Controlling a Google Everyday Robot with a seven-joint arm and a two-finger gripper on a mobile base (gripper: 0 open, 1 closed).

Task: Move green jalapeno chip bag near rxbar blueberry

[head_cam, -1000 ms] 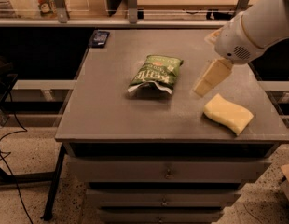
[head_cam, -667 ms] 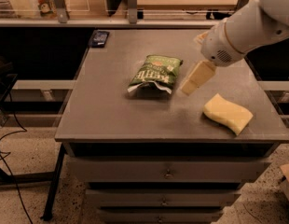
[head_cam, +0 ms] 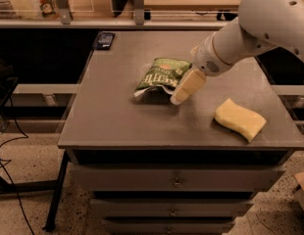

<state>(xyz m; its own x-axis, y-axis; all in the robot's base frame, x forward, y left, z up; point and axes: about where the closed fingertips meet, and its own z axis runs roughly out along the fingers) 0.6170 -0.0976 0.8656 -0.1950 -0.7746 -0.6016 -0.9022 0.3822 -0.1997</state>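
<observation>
The green jalapeno chip bag (head_cam: 159,74) lies crumpled near the middle of the grey table (head_cam: 117,116), with white lettering facing up. My gripper (head_cam: 182,92) hangs from the white arm (head_cam: 250,28), which reaches in from the upper right. The gripper is low at the bag's right edge, touching or nearly touching it. The rxbar blueberry (head_cam: 104,39), a small dark flat packet, lies at the table's far left corner, well apart from the bag.
A yellow wavy sponge (head_cam: 239,119) lies on the right side of the table, near the front edge. Drawers sit below the tabletop. A shelf rail with packages runs behind the table. Cables lie on the floor at left.
The arm has swung left and lower. The gripper went from between the bag and the sponge to the bag's right edge. The bag, sponge and bar have not moved.
</observation>
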